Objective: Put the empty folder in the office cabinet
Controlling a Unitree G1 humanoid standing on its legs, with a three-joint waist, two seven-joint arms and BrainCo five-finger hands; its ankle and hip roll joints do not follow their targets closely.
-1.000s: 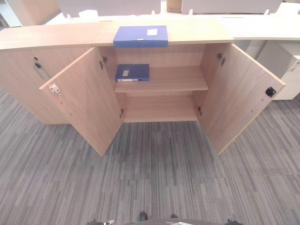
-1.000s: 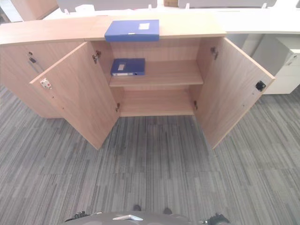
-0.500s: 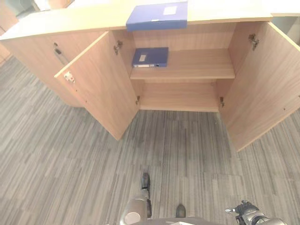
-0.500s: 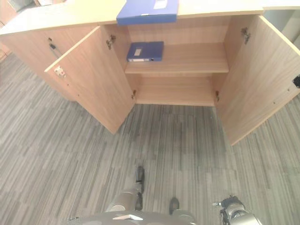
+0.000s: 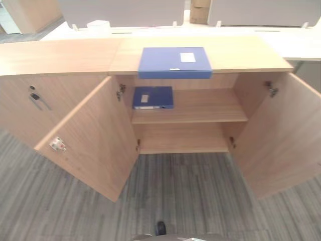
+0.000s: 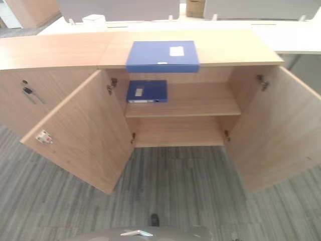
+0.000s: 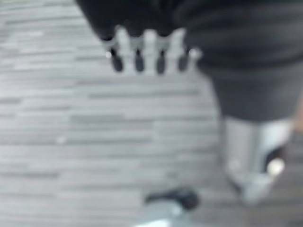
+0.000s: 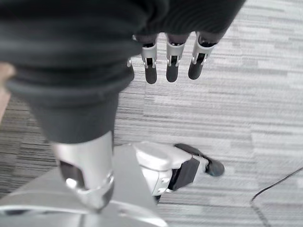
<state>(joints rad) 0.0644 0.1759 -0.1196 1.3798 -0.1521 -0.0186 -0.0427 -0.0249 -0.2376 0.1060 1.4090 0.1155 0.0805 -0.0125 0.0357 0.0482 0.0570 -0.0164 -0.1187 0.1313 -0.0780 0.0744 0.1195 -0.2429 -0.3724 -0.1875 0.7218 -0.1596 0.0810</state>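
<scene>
Folders: two blue ones. One folder on top (image 5: 174, 62) lies flat on the cabinet's top, its front edge right at the lip above the opening. The second folder on the shelf (image 5: 153, 97) lies flat at the 9 o'clock end of the upper shelf.
Which one is empty: can't tell from here, both are closed.
Labels: each folder has one small white label on its cover, plus a tiny one on the front edge. Way too small to read, so no writing to report.
Office cabinet (image 5: 228, 52): light wood, two doors, both swung wide open, the left door (image 5: 95, 145) toward 8 o'clock and the right door (image 5: 278, 135) toward 4 o'clock.
Shelves: two levels inside, the upper shelf (image 5: 205, 106) and the bottom one (image 5: 183, 138).
Neighbour unit: another closed wood cabinet (image 5: 30, 100) joins on at 9 o'clock, with one metal handle (image 5: 36, 99) on its front.
Left hand (image 7: 142, 49): hanging over grey striped carpet (image 7: 71, 123), fingers straight and loose, nothing in it, touching nothing.
Right hand (image 8: 171, 59): same deal, fingers relaxed and pointing down at the carpet, holding nothing.
Background: white desks (image 5: 306, 42) behind the cabinet at 12 o'clock.
</scene>
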